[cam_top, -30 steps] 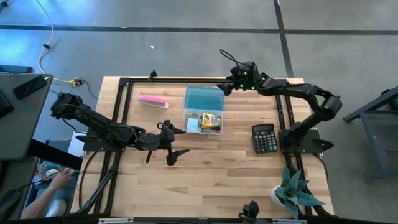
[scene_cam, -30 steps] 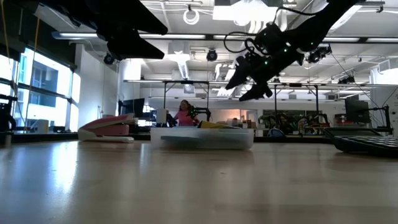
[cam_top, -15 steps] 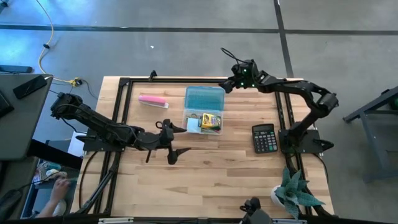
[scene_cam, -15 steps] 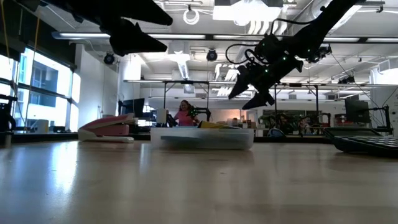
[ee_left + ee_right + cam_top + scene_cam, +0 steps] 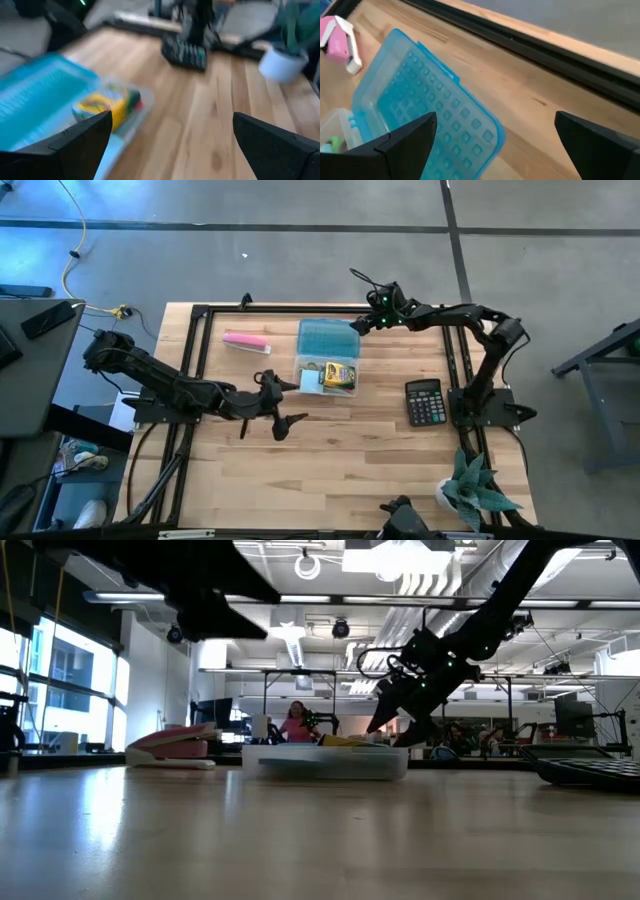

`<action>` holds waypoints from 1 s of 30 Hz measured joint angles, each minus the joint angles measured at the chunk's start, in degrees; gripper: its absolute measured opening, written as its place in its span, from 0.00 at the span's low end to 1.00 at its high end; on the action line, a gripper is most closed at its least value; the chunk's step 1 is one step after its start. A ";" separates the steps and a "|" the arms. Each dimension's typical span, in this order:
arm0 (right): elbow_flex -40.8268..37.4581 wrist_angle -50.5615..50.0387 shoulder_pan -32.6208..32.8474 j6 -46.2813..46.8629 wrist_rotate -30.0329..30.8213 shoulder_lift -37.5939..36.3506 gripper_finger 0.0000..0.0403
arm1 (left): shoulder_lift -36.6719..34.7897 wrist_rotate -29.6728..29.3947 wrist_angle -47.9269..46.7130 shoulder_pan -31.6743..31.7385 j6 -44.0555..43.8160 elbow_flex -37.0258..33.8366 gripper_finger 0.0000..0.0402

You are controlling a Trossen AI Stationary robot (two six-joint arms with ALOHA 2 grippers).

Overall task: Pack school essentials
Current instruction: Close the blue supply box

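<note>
Currently: Both Pincers Spread, Case Open Between Them

The left pincer point(image 5: 284, 418) hangs above the bench point(image 5: 350, 460) with its two fingers point(image 5: 85, 137) spread and nothing between them. Ahead of it, just beyond the fingertips, lies the clear storage case point(image 5: 325, 377), resting on the bench. Inside the case, the yellow-green crayon box point(image 5: 340, 376) lies flat; the left wrist view shows it point(image 5: 107, 102) past the left fingers. Beside the crayon box, on the side nearer the left pincer, a light-blue square note pad point(image 5: 309, 381) sits in the case. Other small items in the case are too small to identify.

The right pincer point(image 5: 357, 327) is at the far edge of the blue lid point(image 5: 328, 337), which lies folded back and flat on the bench, joined to the case. Its fingers point(image 5: 405, 142) are spread and grip nothing. In the low view this pincer point(image 5: 395, 730) points downward, just above the case rim point(image 5: 325, 762); contact with the lid cannot be confirmed.

The pink bar point(image 5: 245, 341) lies on the bench beyond the left pincer, apart from the case. The black calculator point(image 5: 424, 401) lies well apart from the right pincer, toward that arm's base. A potted plant point(image 5: 470, 488) stands at the near bench corner.
</note>
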 joint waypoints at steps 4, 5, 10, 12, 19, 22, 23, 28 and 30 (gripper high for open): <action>0.00 2.08 -0.25 0.31 -2.02 1.20 0.98 | 3.81 3.95 -1.33 1.41 -2.25 0.00 1.00; 0.00 2.00 -0.34 0.29 -2.19 1.19 0.98 | 4.99 4.37 -1.52 1.68 -2.56 0.00 1.00; 0.27 2.86 -0.79 0.24 -2.98 1.18 0.98 | 10.66 4.90 -1.56 2.07 -2.90 0.00 1.00; 0.85 2.97 -0.79 0.06 -3.95 1.18 0.98 | 12.94 4.94 -1.54 2.10 -3.67 0.00 1.00; 2.91 3.92 -0.76 -0.25 -5.88 1.16 0.98 | 20.62 4.63 -0.41 3.09 -6.71 -0.02 1.00; 2.91 3.17 -0.76 0.13 -5.81 1.16 0.98 | 23.61 4.62 0.96 4.33 -7.16 -0.02 1.00; 2.91 2.79 -0.74 0.13 -5.79 1.16 0.98 | 24.24 4.61 1.06 4.71 -7.16 -0.04 1.00; 2.82 0.86 -0.52 0.24 -5.59 1.16 0.98 | 26.33 4.81 1.71 6.16 -7.60 -0.02 1.00; 2.82 0.75 0.05 0.28 -4.49 1.16 0.98 | 26.43 5.20 1.66 6.56 -7.81 0.00 1.00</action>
